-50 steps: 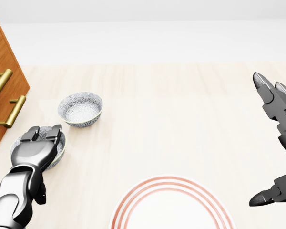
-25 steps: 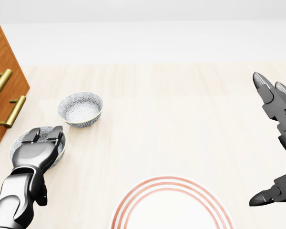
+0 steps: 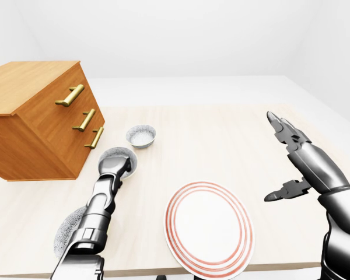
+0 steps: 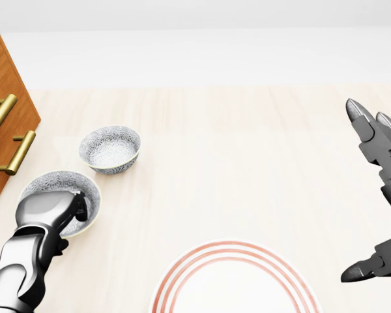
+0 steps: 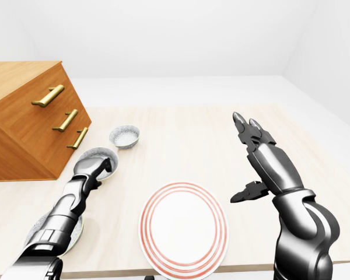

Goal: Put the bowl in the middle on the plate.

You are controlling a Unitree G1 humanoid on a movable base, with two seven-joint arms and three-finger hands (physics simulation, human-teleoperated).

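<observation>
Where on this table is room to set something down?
Free, in the head view: the tabletop between the far bowl and the open right hand, above the plate. Crowded: the left by the drawer cabinet, with the left hand gripping the middle bowl, near bowl under its arm.

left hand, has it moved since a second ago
Barely: the left hand stayed in about the same place, while its fingers curled closed on the middle bowl.

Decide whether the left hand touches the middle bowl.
Touching. In the head view, the left hand curls its fingers over the middle bowl, onto its inner wall.
</observation>
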